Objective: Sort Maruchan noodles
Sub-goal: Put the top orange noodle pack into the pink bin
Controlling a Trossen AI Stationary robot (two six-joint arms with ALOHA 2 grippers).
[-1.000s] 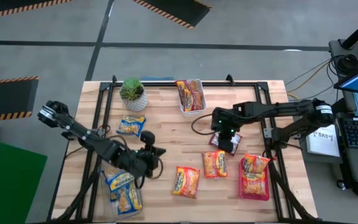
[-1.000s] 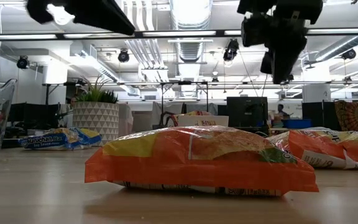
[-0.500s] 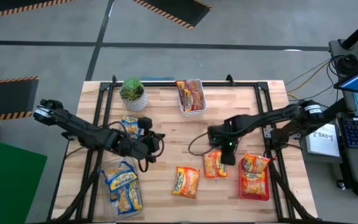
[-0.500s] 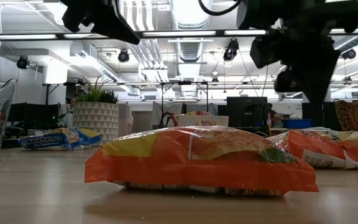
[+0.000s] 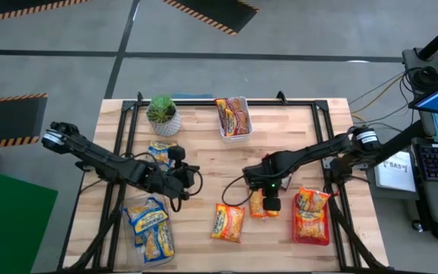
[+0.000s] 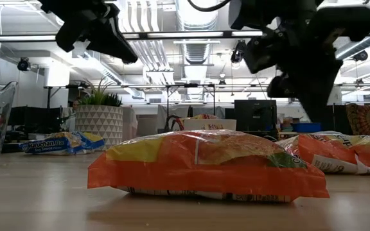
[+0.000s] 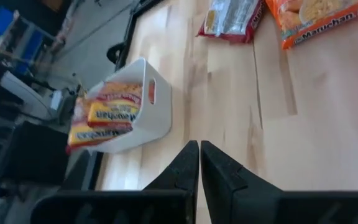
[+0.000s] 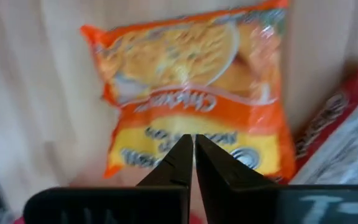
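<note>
- We keep the left gripper (image 5: pixel 182 183), fingers pressed together and empty, parked near the table's left-middle.
- The right gripper (image 5: pixel 271 202), pinched shut and empty, hangs over the orange plastic noodle packet (image 8: pixel 191 112) near the front edge; we should open before descending (label reads "Chicken").

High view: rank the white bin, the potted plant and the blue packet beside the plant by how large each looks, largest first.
1. white bin, holding noodle packets.
2. potted plant.
3. blue packet.
</note>
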